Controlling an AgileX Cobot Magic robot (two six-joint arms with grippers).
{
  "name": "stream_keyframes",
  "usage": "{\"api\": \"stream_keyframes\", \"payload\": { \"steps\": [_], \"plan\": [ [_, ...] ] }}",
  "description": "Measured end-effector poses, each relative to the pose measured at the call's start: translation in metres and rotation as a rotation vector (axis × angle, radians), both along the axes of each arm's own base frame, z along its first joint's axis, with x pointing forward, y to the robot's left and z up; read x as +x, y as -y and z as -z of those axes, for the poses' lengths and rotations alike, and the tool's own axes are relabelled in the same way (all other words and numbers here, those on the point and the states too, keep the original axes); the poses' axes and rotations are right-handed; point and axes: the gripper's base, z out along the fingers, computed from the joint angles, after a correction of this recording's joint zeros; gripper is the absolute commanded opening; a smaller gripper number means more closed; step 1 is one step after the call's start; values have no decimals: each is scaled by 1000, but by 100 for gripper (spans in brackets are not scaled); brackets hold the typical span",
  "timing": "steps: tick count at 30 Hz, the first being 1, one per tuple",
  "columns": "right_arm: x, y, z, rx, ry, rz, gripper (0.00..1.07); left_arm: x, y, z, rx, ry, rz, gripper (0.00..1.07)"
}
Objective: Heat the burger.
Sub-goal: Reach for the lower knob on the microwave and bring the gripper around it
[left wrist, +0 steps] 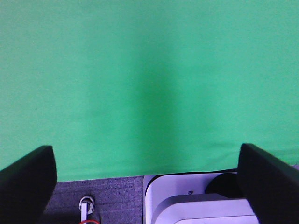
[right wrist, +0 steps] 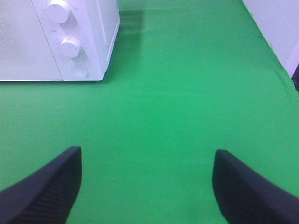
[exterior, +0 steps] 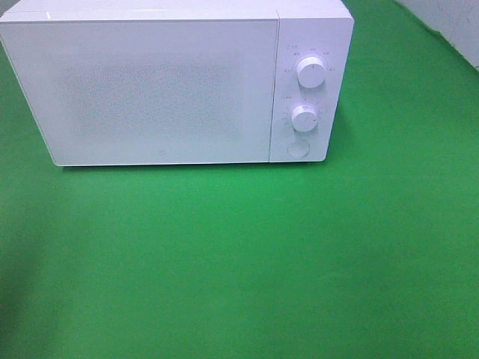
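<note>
The burger is not in view in any frame. A white microwave (exterior: pixel 161 82) stands at the back of the green cloth with its door shut; it has two round knobs (exterior: pixel 310 72) and a round button (exterior: pixel 298 149) on its right panel. It also shows in the right wrist view (right wrist: pixel 60 37). No arm shows in the exterior high view. My left gripper (left wrist: pixel 145 186) is open and empty over bare green cloth. My right gripper (right wrist: pixel 147 186) is open and empty, well in front of the microwave's control panel.
The green cloth (exterior: pixel 239 262) covers the table. In the left wrist view the cloth's edge meets a dark grey surface (left wrist: pixel 103 196) and a white machine base (left wrist: pixel 201 200). A white wall (right wrist: pixel 280 23) borders the cloth on the far right.
</note>
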Motion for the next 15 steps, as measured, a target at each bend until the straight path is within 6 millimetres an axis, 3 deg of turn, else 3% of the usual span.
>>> {"api": "stream_keyframes", "payload": {
  "steps": [7, 15],
  "plan": [
    [0, 0, 0, 0, 0, 0, 74, -31, 0, 22, 7, 78, -6, 98],
    [0, 0, 0, 0, 0, 0, 74, -45, -1, 20, 35, 145, -3, 98]
  ]
}}
